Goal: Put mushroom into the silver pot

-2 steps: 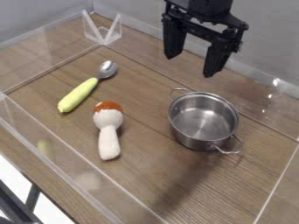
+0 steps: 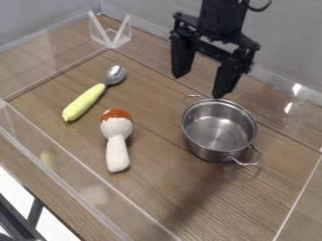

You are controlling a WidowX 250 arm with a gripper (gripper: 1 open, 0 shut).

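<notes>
Black gripper [image 2: 206, 77]: pointing straight down, jaws spread wide, holding nothing; fingers [image 2: 183, 58] long, dark; wrist rising out of frame top.

No text, label, brand, number or sign can be read anywhere in this view.

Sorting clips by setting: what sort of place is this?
Likely a lab tabletop rig: a wooden table walled by clear panels, with toy food such as the mushroom beside a silver pot.

Arm [image 2: 224, 11] cut off by top edge, table [image 2: 251, 207] cropped at right
</notes>
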